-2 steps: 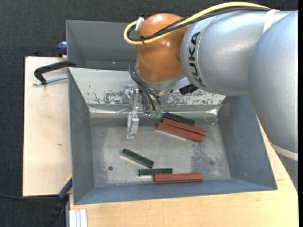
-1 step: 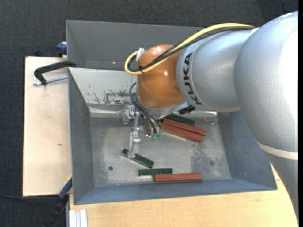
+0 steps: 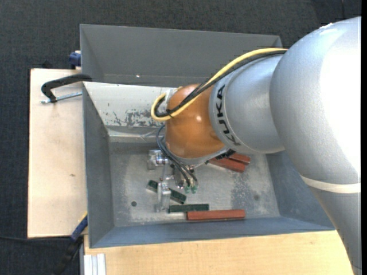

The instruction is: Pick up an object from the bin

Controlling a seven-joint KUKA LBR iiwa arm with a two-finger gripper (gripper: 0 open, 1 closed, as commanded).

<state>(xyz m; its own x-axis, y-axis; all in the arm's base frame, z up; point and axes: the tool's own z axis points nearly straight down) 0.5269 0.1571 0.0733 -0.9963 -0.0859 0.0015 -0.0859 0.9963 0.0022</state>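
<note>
My gripper (image 3: 165, 189) reaches down from under the orange cover to the bin floor, left of the middle. Its metal fingers stand among small dark green pieces (image 3: 178, 196) that lie flat there. A dark green bar (image 3: 188, 208) lies just right of and below the fingertips, near the front wall. Alongside it, just in front and reaching further right, runs a long red-brown bar (image 3: 216, 214). I cannot make out anything held between the fingers.
A red-brown block (image 3: 232, 163) lies on the floor to the right, partly under the arm. The arm and its orange cover hide the middle and back of the bin. The left part of the floor is bare grey metal.
</note>
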